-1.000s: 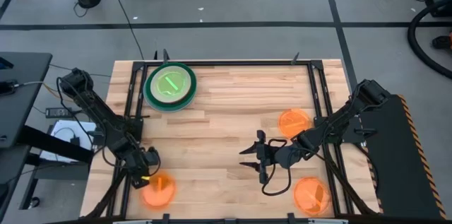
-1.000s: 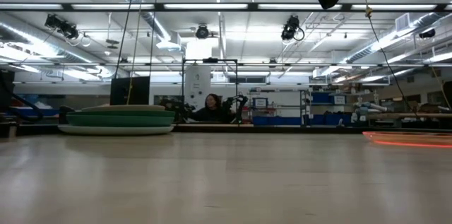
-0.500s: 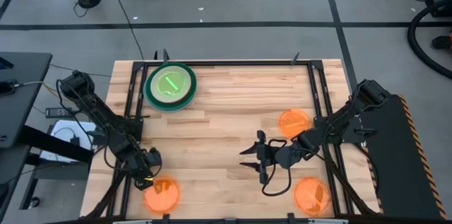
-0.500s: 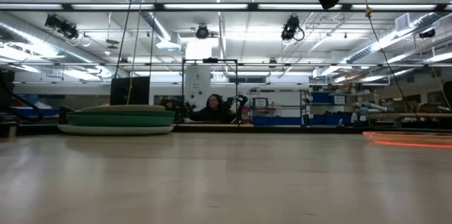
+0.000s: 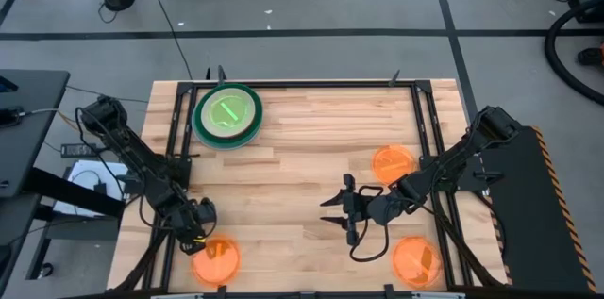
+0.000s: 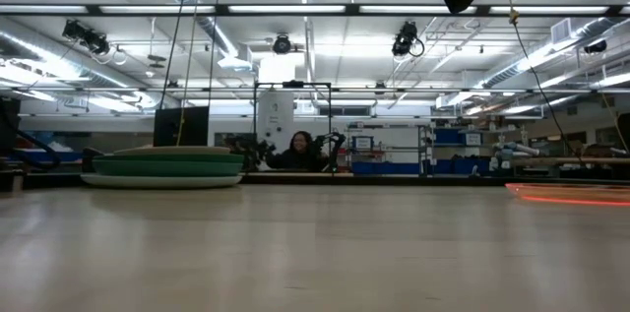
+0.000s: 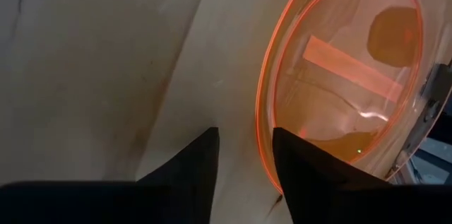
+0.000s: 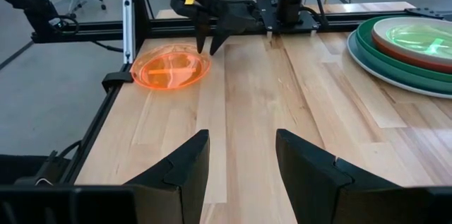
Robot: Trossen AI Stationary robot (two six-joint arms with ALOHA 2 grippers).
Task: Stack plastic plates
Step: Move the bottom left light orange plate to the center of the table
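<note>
A stack of large plastic plates point(image 5: 226, 115) with a neon-green one on top rests at the far left; it also shows in the low view point(image 6: 162, 166). Three orange plates lie flat: at the near left point(image 5: 215, 259), at the right point(image 5: 393, 163) and at the near right point(image 5: 416, 261). My left gripper point(image 5: 196, 240) points down at the near-left orange plate point(image 7: 346, 75). It is open, with one finger point(image 7: 304, 171) over the plate's inside and the other point(image 7: 187, 171) outside its rim. My right gripper point(image 5: 335, 212) hangs open over the bare table's middle. My left gripper straddles the rim point(image 7: 260, 132) of the near-left orange plate on its left-hand side, coming from above and slanting down. I cannot tell whether either finger touches the rim. The plate lies flat on the table.
A black frame rail point(image 5: 176, 148) runs along the table's left side close to my left arm, with another point(image 5: 427, 139) on the right. Bare wood point(image 5: 293, 176) lies between the stack and the orange plates. A person sits far behind the table point(image 6: 295, 150).
The near-left orange plate showed smeared a second ago and now lies sharp and still, slightly nearer the table's near edge. My right gripper has kept still.
</note>
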